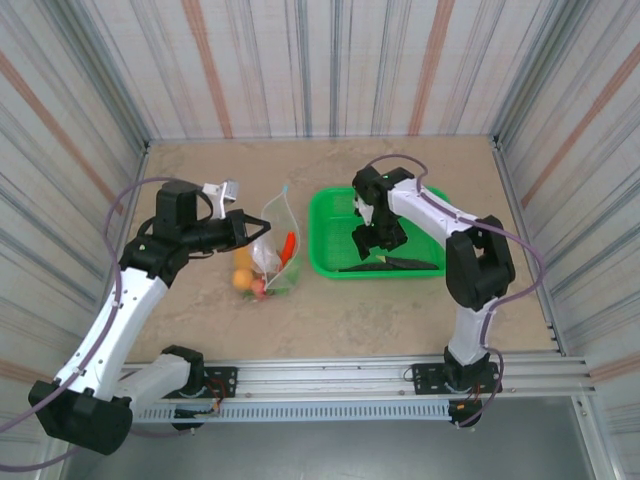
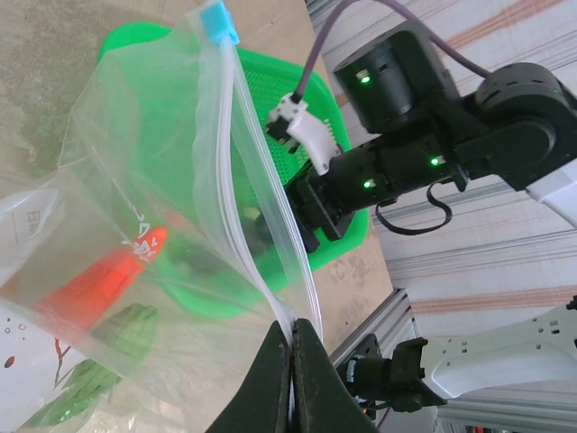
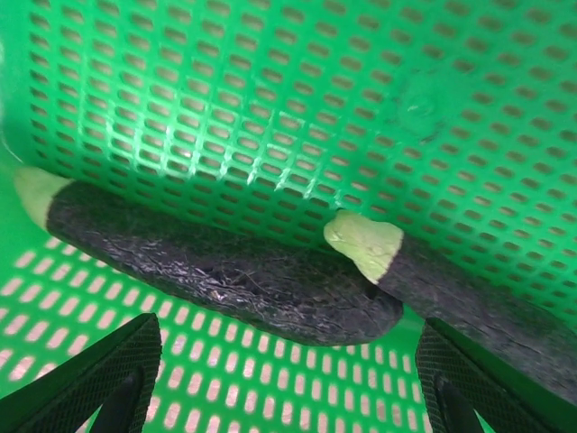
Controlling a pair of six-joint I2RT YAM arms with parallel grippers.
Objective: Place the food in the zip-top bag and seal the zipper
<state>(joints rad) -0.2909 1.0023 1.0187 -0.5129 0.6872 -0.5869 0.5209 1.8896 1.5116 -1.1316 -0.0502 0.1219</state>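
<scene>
- Striped panel walls (image 1: 300, 60) close in three sides of your beige marbled table (image 1: 400, 310).
- Your left claw (image 2: 290, 361) is clenched on the mouth edge of the clear, thin plastic zip-top bag (image 2: 153, 180). Its fingers pinch the pale double-track zipper (image 2: 248, 180), and the bag hangs lifted to the left of the basket (image 1: 270, 235).
- A small blue plastic slider tab (image 2: 219, 20) sits at the far end of that zipper.
- Through the film you can see a red toy chili (image 2: 99, 280) and something green below it. From overhead, a small round orange fruit (image 1: 243, 278) sits at the bag's lower left corner; you cannot tell whether it is inside.
- Just right of the bag sits the green mesh plastic basket (image 1: 330, 265), apart from it.
- Your right claw (image 3: 288, 370) is released, with its fingers spread wide over the basket floor.
- Two dark toy eggplants with pale green caps lie there: one (image 3: 225, 271) between the spread fingers, the other (image 3: 469, 298) beside the right finger and touching the first.
- Seen from the left wrist, the right arm's black wrist (image 2: 406, 135) stands close behind the bag's mouth.
</scene>
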